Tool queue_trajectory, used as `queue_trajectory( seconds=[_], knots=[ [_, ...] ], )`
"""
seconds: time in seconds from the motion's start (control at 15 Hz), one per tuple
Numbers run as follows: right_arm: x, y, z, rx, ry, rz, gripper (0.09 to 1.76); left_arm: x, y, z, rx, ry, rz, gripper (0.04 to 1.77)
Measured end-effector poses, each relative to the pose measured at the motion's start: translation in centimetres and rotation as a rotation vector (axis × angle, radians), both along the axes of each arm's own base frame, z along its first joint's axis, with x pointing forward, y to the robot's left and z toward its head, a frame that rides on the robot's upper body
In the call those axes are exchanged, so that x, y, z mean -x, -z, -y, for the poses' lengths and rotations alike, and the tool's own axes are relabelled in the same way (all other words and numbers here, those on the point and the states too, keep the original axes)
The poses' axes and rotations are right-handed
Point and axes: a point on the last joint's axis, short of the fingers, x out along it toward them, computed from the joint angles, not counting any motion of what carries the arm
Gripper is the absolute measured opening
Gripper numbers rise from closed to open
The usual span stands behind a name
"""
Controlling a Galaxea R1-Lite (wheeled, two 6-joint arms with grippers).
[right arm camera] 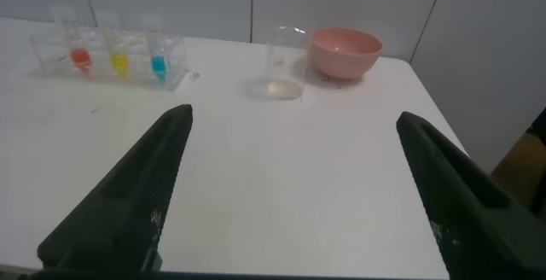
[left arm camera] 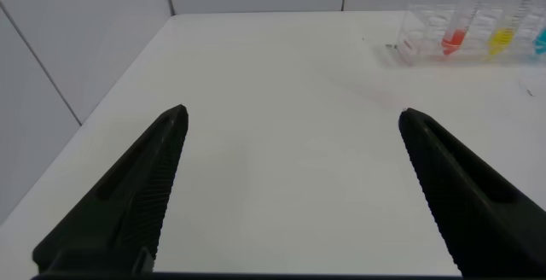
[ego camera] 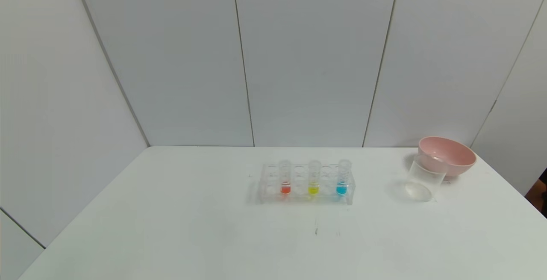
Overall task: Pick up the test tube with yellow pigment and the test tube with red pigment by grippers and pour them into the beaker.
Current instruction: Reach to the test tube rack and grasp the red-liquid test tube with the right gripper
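The test tube with red pigment (ego camera: pixel 285 179) and the test tube with yellow pigment (ego camera: pixel 313 179) stand upright in a clear rack (ego camera: pixel 273 194) at the table's middle. The clear beaker (ego camera: pixel 424 181) stands to the right, in front of the pink bowl. Neither gripper shows in the head view. My left gripper (left arm camera: pixel 293 113) is open and empty above bare table, with the rack (left arm camera: pixel 418 41) and the red tube (left arm camera: pixel 454 32) far off. My right gripper (right arm camera: pixel 294 113) is open and empty, with the tubes (right arm camera: pixel 119 54) and beaker (right arm camera: pixel 286 65) ahead.
A tube with blue liquid (ego camera: pixel 342 178) stands in the rack's right end. A pink bowl (ego camera: pixel 446 155) sits at the back right, touching the beaker. Grey wall panels stand behind the white table (ego camera: pixel 171 228). The table's right edge is close to the bowl.
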Motion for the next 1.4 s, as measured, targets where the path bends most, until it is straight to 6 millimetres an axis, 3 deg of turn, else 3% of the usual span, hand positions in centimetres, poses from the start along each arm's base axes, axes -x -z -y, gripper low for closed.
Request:
queue_trajectory(
  seconds=[0.27, 0.47, 0.6, 0.87, 1.0, 1.13, 1.4],
  knots=[
    [1.6, -6.5, 0.0, 0.005, -0.013, 0.098, 1.71, 0.0, 0.0, 0.0, 0.000, 0.000, 0.000, 1.76],
    [0.8, -11.8, 0.0, -0.008, -0.012, 0.110, 1.71, 0.0, 0.0, 0.0, 0.000, 0.000, 0.000, 1.76],
    [-1.0, -14.9, 0.0, -0.026, -0.012, 0.096, 1.71, 0.0, 0.0, 0.0, 0.000, 0.000, 0.000, 1.76],
    [-7.6, -20.3, 0.1, -0.069, -0.009, 0.077, 1.71, 0.0, 0.0, 0.0, 0.000, 0.000, 0.000, 1.76],
    [-11.1, -21.3, 0.0, -0.107, -0.028, 0.051, 1.71, 0.0, 0.0, 0.0, 0.000, 0.000, 0.000, 1.76],
    [-14.0, -21.0, -0.7, -0.158, -0.041, -0.012, 1.71, 0.0, 0.0, 0.0, 0.000, 0.000, 0.000, 1.76],
    [-19.2, -19.1, -4.5, -0.196, -0.013, -0.089, 1.71, 0.0, 0.0, 0.0, 0.000, 0.000, 0.000, 1.76]
  ],
)
